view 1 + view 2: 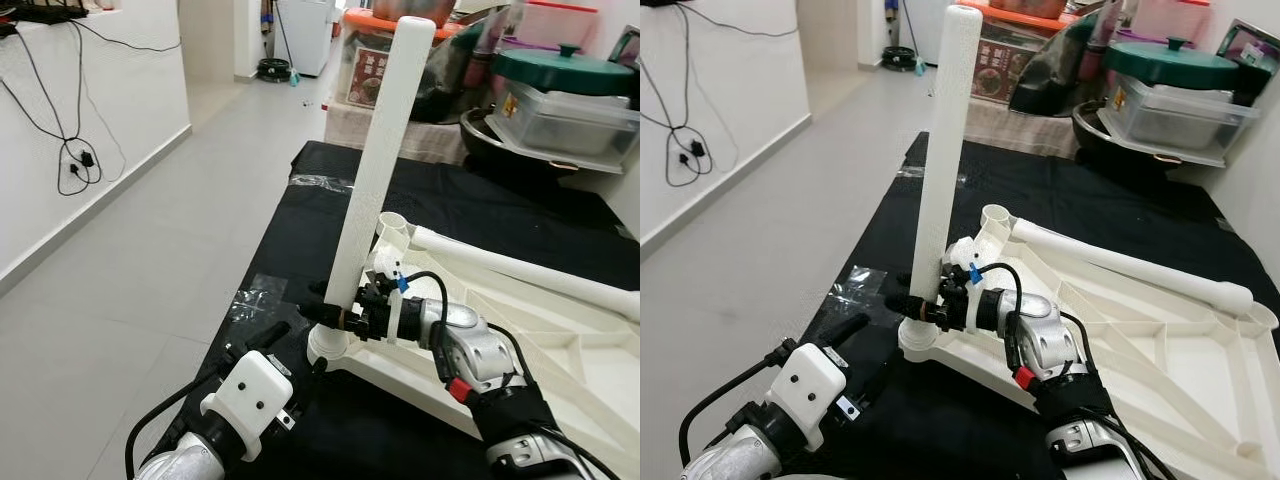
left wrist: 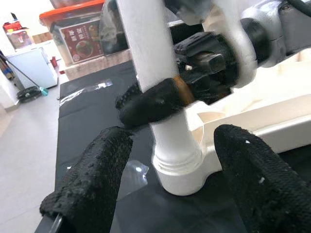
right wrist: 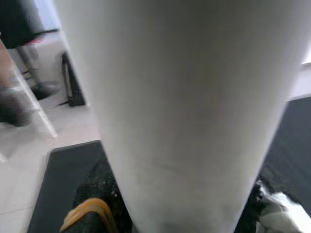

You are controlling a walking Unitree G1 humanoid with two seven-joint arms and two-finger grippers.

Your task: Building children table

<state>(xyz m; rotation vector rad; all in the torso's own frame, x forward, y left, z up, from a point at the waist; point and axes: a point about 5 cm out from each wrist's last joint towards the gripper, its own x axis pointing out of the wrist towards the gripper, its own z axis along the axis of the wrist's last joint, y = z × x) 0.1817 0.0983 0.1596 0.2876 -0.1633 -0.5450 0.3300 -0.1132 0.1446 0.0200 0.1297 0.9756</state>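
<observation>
Centre frame, the right pincer [image 1: 335, 316] is clamped on the upright white table leg [image 1: 380, 170] seated in the overturned tabletop's corner socket [image 1: 330, 348], while the left pincer [image 2: 170, 179] gapes open near the socket, above the black surface [image 1: 300, 215].

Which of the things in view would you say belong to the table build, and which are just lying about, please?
Part of the job:
- upright white leg, held near its base by the right gripper
- upturned white tabletop
- second leg lying across it
- left gripper, open by the leg's socket

Lying about:
- green-lidded pot
- clear containers
- wall cables
</observation>
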